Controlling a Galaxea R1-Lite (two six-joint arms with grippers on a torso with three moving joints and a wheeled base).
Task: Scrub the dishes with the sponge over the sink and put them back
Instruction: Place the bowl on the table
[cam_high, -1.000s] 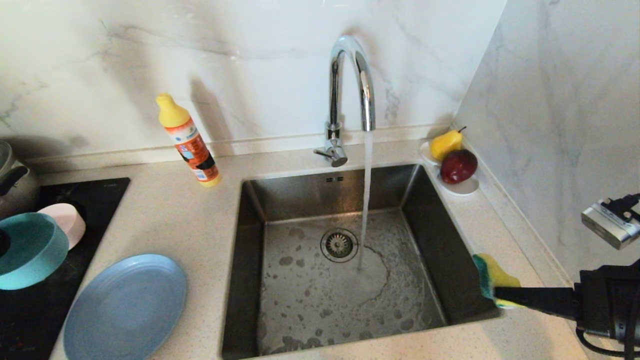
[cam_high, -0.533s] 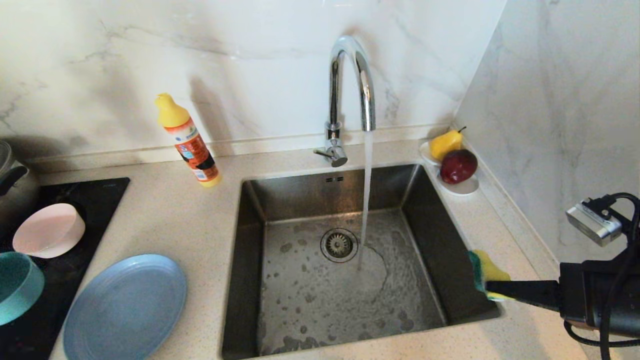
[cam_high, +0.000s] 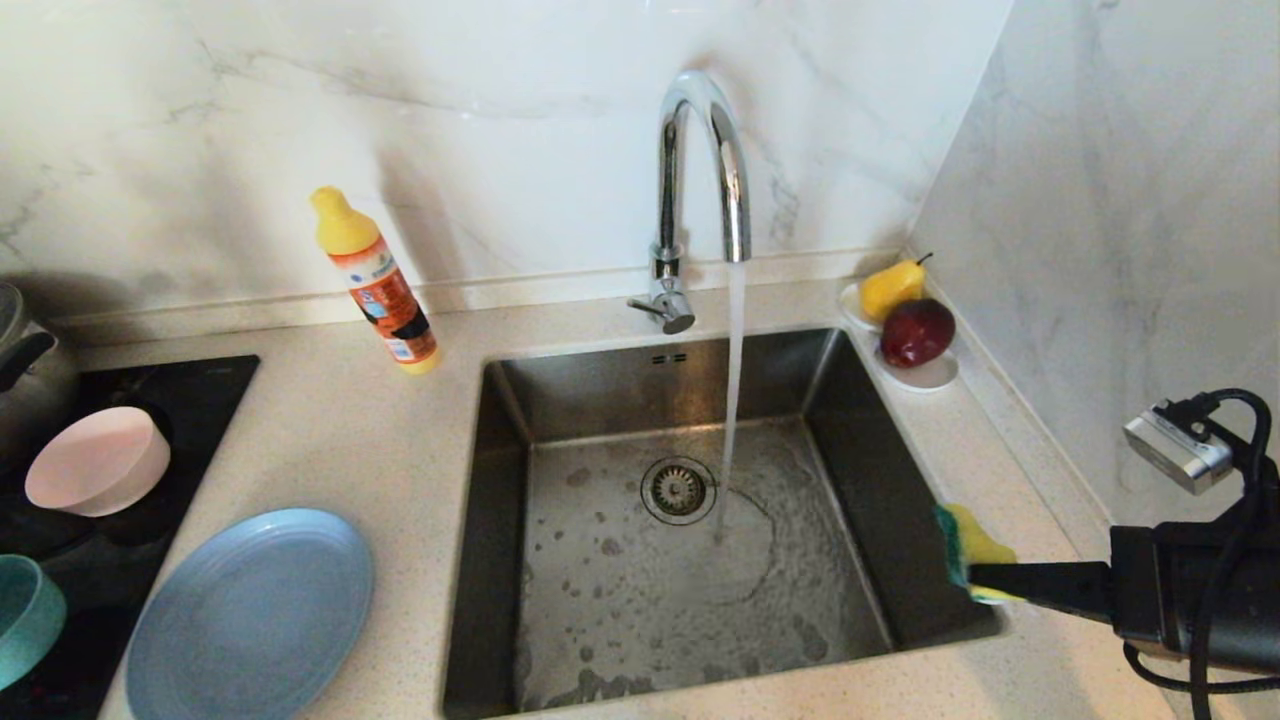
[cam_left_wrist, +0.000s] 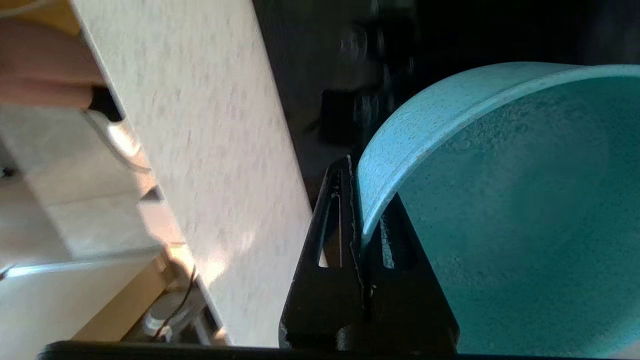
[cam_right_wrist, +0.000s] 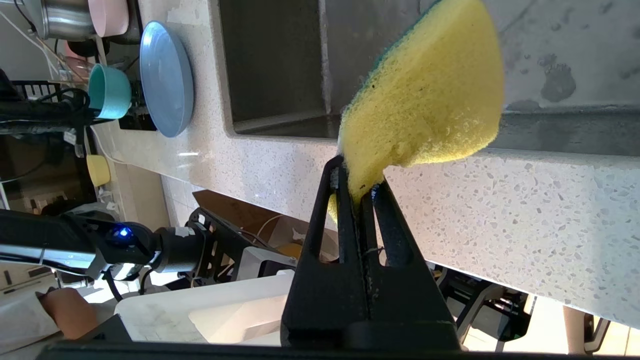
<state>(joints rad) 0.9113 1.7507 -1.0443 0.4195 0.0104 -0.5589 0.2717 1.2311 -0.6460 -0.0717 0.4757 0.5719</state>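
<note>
The right gripper (cam_right_wrist: 361, 187) is clamped on the yellow sponge (cam_high: 968, 548) at the sink's (cam_high: 520, 470) near-right rim, while the left gripper (cam_left_wrist: 357, 220) pinches the teal bowl's (cam_high: 25, 615) rim at the near-left. The pink bowl (cam_high: 95, 460) sits on the black hob (cam_high: 190, 390), far of the blue plate (cam_high: 250, 610)

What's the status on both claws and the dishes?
Left claw shut on teal bowl rim, far left. Right claw shut on sponge at sink edge. Tap running, path clear.
</note>
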